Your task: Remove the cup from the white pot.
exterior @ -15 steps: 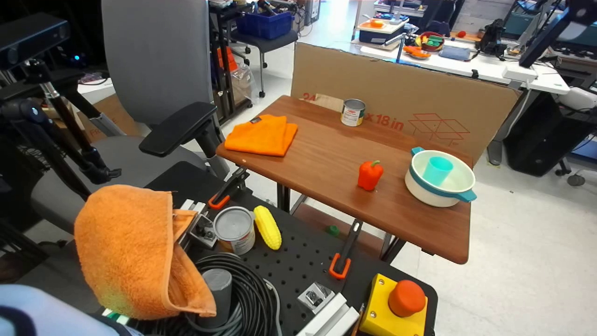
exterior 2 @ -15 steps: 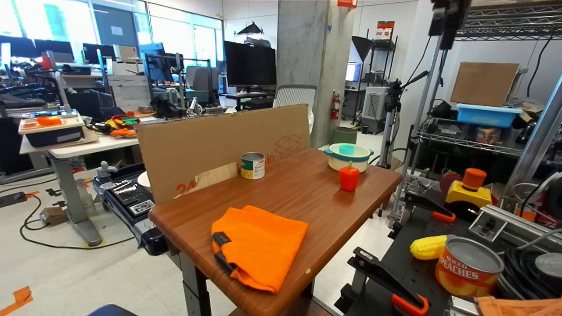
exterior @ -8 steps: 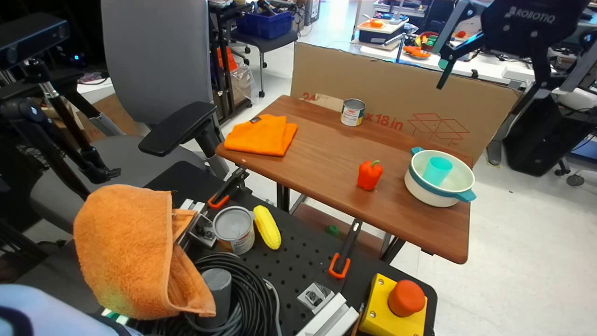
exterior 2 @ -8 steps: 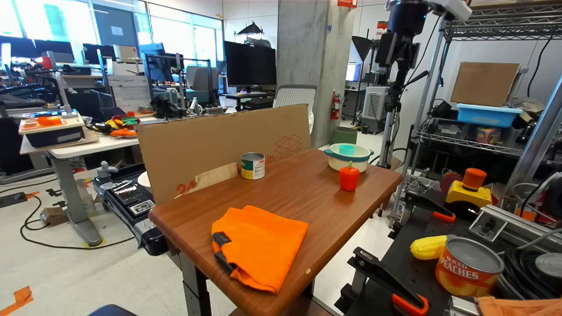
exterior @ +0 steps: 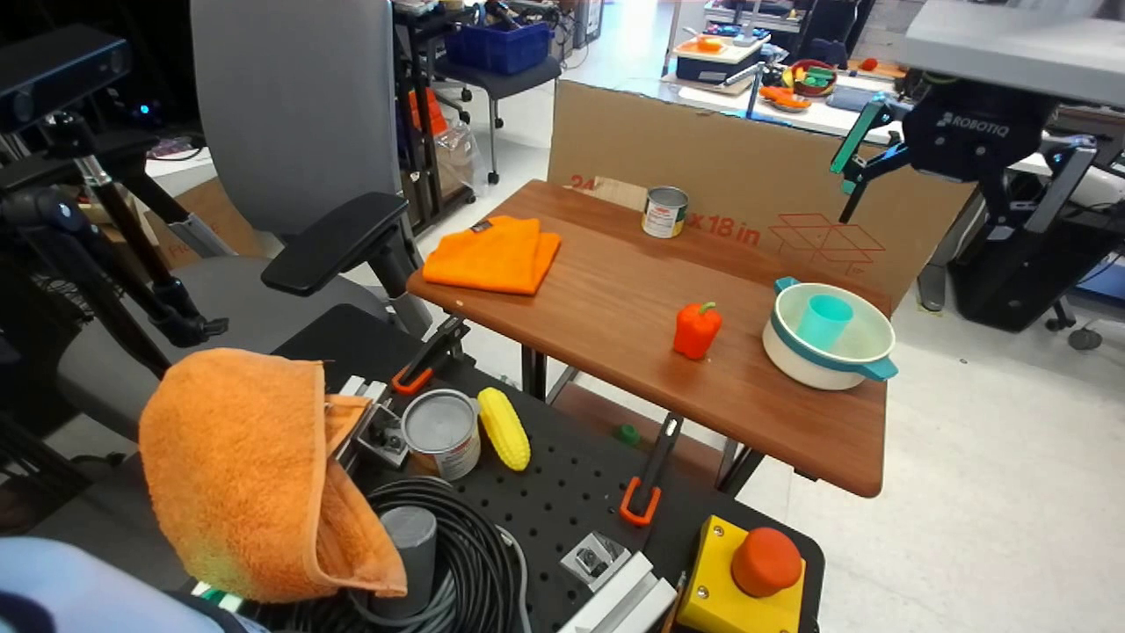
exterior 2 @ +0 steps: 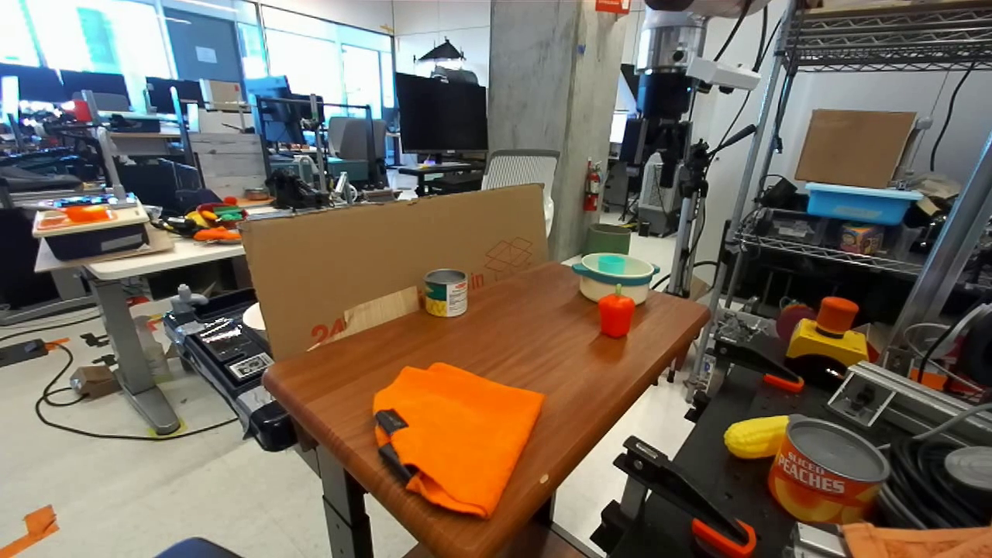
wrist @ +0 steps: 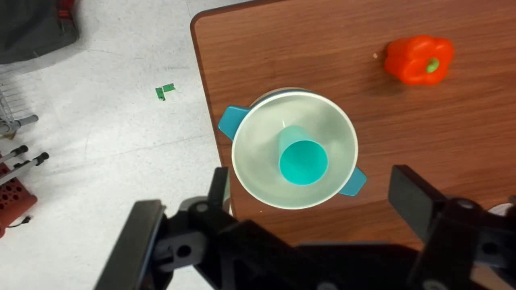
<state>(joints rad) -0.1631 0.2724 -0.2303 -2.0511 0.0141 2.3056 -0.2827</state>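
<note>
The cup (wrist: 304,161) sits mouth up inside the pot (wrist: 256,161); removal appears not started. Your gripper (wrist: 311,177) is spread and holds nothing, above and well apart from both. Steps left: descend, grip the cup, lift it clear, release it.

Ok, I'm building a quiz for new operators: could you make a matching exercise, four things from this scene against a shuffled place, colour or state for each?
Things:
1. turquoise cup
2. white pot
3. pepper
4. gripper

Place, colour or state:
A. wide, bowl-shaped
B. open, holding nothing
C. inside the white pot
D. red-orange

Pairs: 1-C, 2-A, 3-D, 4-B
</note>
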